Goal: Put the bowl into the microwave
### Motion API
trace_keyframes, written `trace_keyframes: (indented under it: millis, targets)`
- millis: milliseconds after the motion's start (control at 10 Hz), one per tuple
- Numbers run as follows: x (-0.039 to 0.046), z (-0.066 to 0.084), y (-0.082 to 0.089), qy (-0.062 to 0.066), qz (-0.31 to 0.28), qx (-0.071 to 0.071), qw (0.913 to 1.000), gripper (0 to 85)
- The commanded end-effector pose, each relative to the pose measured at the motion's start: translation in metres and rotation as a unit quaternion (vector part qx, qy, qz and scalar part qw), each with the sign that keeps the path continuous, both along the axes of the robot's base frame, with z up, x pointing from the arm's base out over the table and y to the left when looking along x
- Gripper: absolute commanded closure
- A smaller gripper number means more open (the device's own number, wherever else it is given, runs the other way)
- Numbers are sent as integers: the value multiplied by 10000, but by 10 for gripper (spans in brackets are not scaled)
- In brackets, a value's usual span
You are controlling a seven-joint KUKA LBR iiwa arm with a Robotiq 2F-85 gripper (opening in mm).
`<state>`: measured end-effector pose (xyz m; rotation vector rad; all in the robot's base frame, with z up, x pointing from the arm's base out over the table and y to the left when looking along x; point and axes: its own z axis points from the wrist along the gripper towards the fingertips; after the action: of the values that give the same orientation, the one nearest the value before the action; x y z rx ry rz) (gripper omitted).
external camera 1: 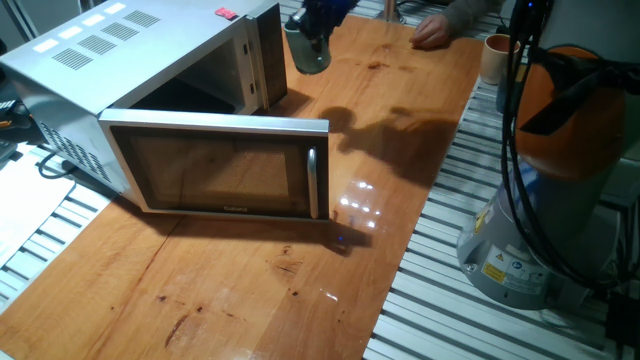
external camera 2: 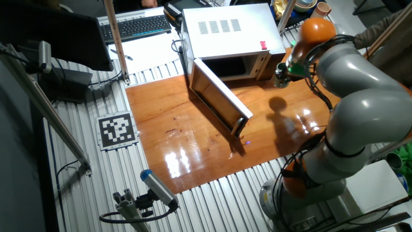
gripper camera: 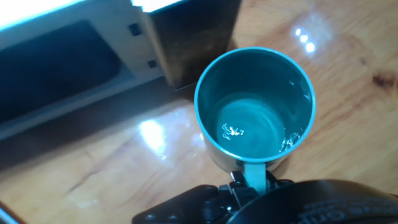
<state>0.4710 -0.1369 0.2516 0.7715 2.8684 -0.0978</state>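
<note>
My tool [gripper camera: 249, 186] is clamped on the handle of the bowl [gripper camera: 255, 106], at the 6 o'clock edge of the hand view, and the bowl hangs upright just past my fingertips with its mouth open to the camera. It looks empty; the bright flecks inside are glaze reflections, as far as I can tell. It rides above the tabletop [gripper camera: 348, 68], not resting on it.

Beyond the bowl, toward 10 and 11 o'clock in the hand view, sits the dark mouth of the microwave [gripper camera: 56, 56], with the dark front post of its casing near 12 o'clock, just beside the bowl's rim. So the opening lies up and to the left of what I carry, and that post stands between the bowl and the cavity.

In the fixed view from the front, the bowl [external camera 1: 308, 48] hangs off the far right corner of the microwave [external camera 1: 120, 50], and the door [external camera 1: 215, 165] swings wide open toward the viewer, well clear of my path.

My judgement: the coming move is a sideways carry toward 10 o'clock, rounding the post before going in and down onto the cavity floor.
</note>
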Motion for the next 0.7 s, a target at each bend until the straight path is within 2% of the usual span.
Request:
trace_keyframes:
  millis: [0, 200, 300, 600]
  targets:
    - [6, 7, 277, -10, -98, 13, 10000, 850]
    - [11, -12, 526, -32, -317, 99, 9994, 850]
    - [11, -46, 729, -66, -511, 152, 9986, 850]
    - [43, -196, 1002, -212, -770, 248, 9965, 850]
